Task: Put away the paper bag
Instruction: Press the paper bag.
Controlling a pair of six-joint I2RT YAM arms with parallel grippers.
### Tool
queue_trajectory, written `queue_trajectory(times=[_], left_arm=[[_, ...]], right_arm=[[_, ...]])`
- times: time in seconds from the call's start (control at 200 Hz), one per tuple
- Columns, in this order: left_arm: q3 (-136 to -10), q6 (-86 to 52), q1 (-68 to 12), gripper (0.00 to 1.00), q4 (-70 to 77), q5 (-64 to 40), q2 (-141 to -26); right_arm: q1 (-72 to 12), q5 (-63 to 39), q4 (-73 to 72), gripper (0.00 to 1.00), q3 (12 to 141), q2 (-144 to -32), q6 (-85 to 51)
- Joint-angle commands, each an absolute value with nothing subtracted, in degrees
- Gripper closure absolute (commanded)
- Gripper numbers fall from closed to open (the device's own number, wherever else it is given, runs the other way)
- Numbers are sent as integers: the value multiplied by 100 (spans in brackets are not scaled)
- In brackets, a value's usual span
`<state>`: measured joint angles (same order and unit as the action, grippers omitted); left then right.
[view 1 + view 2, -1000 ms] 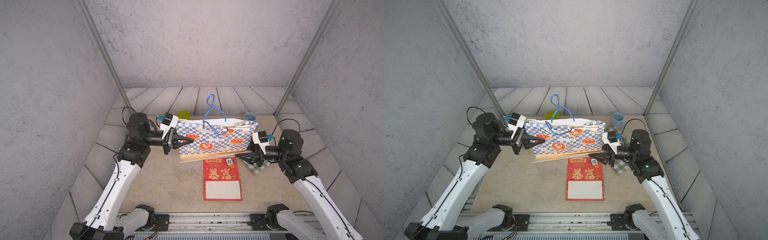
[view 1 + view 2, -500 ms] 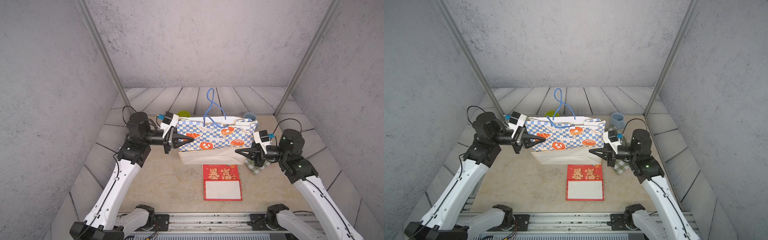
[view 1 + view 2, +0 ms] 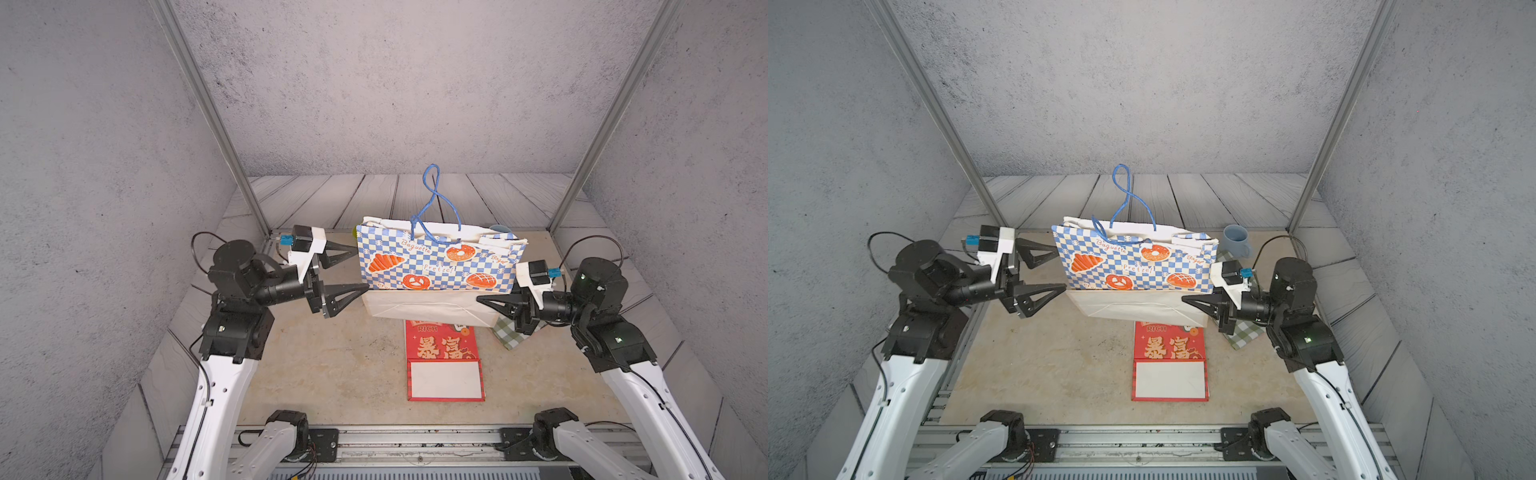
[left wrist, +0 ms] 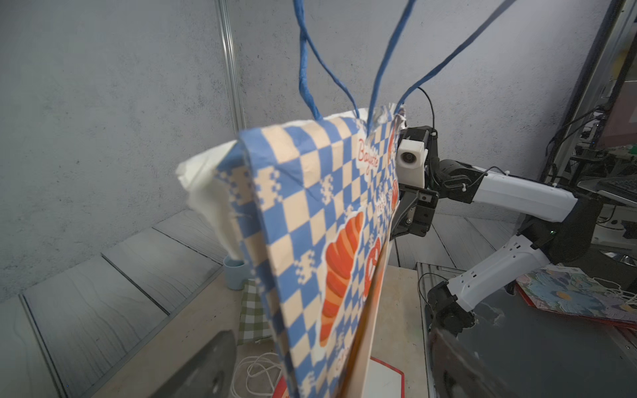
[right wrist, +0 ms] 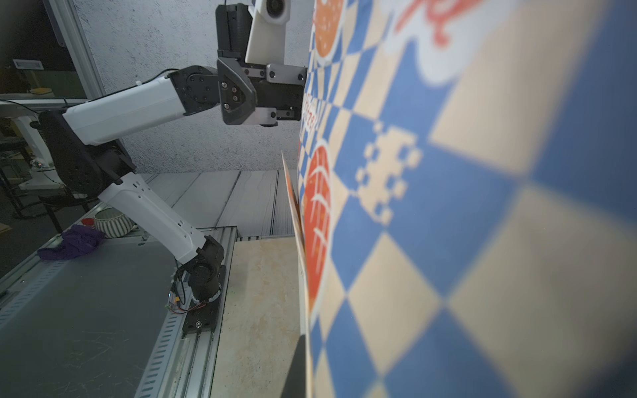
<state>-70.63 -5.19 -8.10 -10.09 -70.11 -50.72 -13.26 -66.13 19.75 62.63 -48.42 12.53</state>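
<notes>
Nearby, mug (image 3: 1235, 241), cloth (image 3: 1241, 337), red bag (image 3: 1169, 349) flank paper bag (image 3: 1133, 262).

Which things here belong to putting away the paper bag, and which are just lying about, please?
Job: blue-and-cream checkered paper bag with blue cord handles.
Lying about: flat red paper bag; grey-blue ceramic mug; green checked cloth.

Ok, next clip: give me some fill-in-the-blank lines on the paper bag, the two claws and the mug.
1. The left claw stands ___ at one side edge of the paper bag.
2. The right claw is ___ on the bag's lower corner at the opposite side.
3. The bag's handles are ___ in colour.
4. In a top view, the mug stands ___ the paper bag.

Missing words: open; shut; blue; behind
</notes>
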Motion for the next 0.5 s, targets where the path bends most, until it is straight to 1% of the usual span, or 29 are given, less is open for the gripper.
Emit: queue_trajectory(times=[0.0,0.09,0.12,0.2,0.365,0.495], left_arm=[[-6845,-981,-787,8,-690,-6888,-4838],[-6741,-1014,-796,6,-755,-6967,-4900],[-6702,-1069,-813,0,-707,-7045,-4959],[-6622,-1195,-954,1,-499,-7162,-5149],[-6712,-936,-1439,1,-449,-7004,-5592],[-6752,-1130,-1534,1,-65,-7343,-5790]], right_arm=[[-1311,-6302,2520,100,6690,-4716,1616],[-1318,-6373,2476,100,6914,-4775,1521],[-1310,-6418,2453,100,6975,-4796,1480],[-1310,-6577,2278,100,7069,-4856,1281],[-1310,-7038,1756,100,7031,-4869,748],[-1310,-7134,1750,100,7040,-4887,694]])
